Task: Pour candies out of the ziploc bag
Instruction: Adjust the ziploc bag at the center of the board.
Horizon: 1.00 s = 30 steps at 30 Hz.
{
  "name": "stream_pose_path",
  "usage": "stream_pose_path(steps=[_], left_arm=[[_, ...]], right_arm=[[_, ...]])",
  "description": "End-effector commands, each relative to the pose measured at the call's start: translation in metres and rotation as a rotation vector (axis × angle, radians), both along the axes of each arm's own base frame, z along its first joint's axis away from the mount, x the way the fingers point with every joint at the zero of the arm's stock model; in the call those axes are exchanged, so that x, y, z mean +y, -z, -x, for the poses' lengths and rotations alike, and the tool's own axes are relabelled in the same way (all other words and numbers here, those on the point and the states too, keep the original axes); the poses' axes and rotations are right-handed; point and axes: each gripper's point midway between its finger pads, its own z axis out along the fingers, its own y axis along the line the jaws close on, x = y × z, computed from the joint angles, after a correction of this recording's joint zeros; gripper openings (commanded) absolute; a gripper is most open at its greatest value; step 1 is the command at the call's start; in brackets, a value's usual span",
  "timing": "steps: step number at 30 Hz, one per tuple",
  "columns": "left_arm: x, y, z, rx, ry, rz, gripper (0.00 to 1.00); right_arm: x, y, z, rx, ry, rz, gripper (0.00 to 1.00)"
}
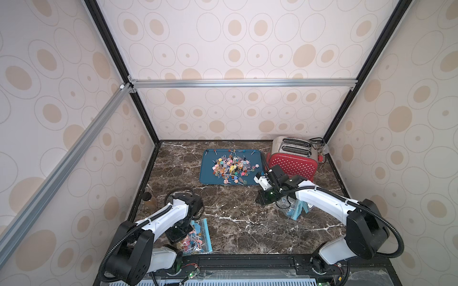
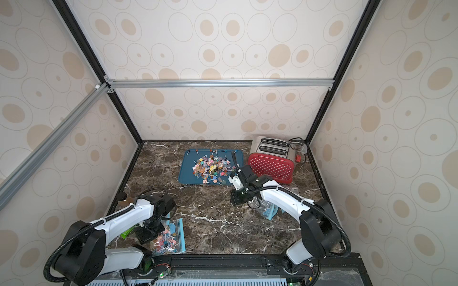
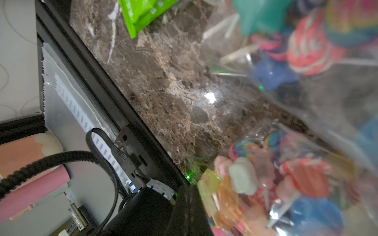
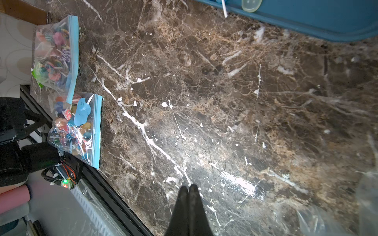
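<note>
Now, on the marble table (image 1: 235, 222), short of the blue tray (image 1: 205, 179), a full ziploc bag (image 1: 199, 236) lies at the near left edge. The left gripper (image 3: 187, 196) is seemingly pinched on it, and the right gripper (image 4: 189, 190) is closed on nothing (free to help). Lift slowly, keeping the candies (image 3: 243, 175) inside until over the tray.

Open lane: bare table (image 1: 235, 218) mid-frame in both top views, from the bottom rail up to the tray (image 1: 207, 173). The tray blocks upper centre, with candies (image 1: 230, 169) heaped in it. The toaster (image 1: 292, 161), just right of the tray, fills the upper-right corner. Right arm (image 1: 322, 200) slants across the right side, over crumpled bags (image 1: 296, 211). Lower left is tight: left arm (image 1: 161, 218), candy-filled bags (image 1: 198, 237), green packet (image 2: 128, 232). Right tool (image 4: 188, 190), fingers pressed together, has bare table ahead.
</note>
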Motion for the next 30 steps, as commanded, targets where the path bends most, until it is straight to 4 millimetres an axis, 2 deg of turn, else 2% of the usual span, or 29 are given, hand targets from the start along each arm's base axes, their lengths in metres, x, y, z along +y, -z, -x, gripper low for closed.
stream_pose_path(steps=[1, 8, 14, 17, 24, 30], left_arm=[[-0.009, 0.006, -0.015, -0.041, 0.015, 0.05, 0.0], [-0.039, 0.025, -0.024, -0.02, 0.035, 0.213, 0.0], [-0.063, 0.026, -0.042, -0.065, 0.085, 0.318, 0.0], [-0.083, 0.019, -0.06, -0.103, 0.145, 0.377, 0.0], [-0.143, 0.005, -0.117, -0.148, 0.394, 0.489, 0.0], [-0.169, 0.008, -0.162, -0.182, 0.518, 0.506, 0.0]], right_arm=[[-0.005, 0.008, 0.001, 0.0, -0.011, 0.032, 0.01], [-0.009, 0.008, -0.003, -0.001, 0.015, 0.059, 0.0], [-0.014, 0.004, -0.007, -0.014, 0.04, 0.092, 0.0], [-0.018, 0.0, -0.008, -0.021, 0.057, 0.11, 0.0], [-0.03, -0.006, -0.01, -0.037, 0.102, 0.158, 0.0], [-0.039, -0.008, -0.01, -0.038, 0.143, 0.196, 0.0]])
